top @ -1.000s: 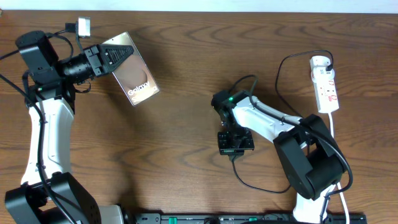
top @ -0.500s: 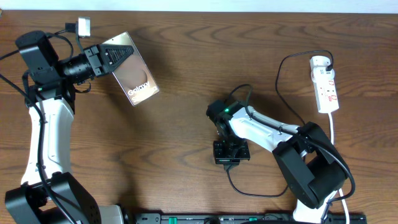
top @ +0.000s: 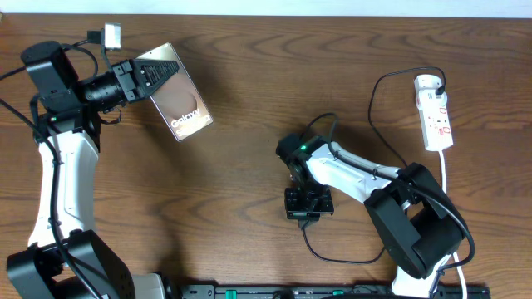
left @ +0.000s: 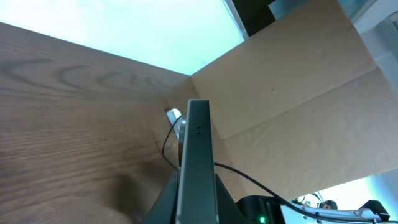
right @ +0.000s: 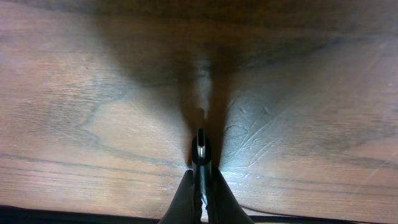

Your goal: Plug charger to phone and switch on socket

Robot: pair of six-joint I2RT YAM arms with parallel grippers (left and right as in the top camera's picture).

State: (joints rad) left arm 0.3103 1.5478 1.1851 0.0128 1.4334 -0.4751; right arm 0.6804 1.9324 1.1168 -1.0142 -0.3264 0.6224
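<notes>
Phone [top: 181, 108] bronze swirl; socket [top: 435, 112] white, red markings.

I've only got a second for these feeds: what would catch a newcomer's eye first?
The phone stands out first, gripped by the left end effector at upper left of the overhead view, with its bronze screen facing that camera. Next is the right end effector near the centre, pinching the tip of the charger. The white socket lies at far right, with neither arm on it.
</notes>
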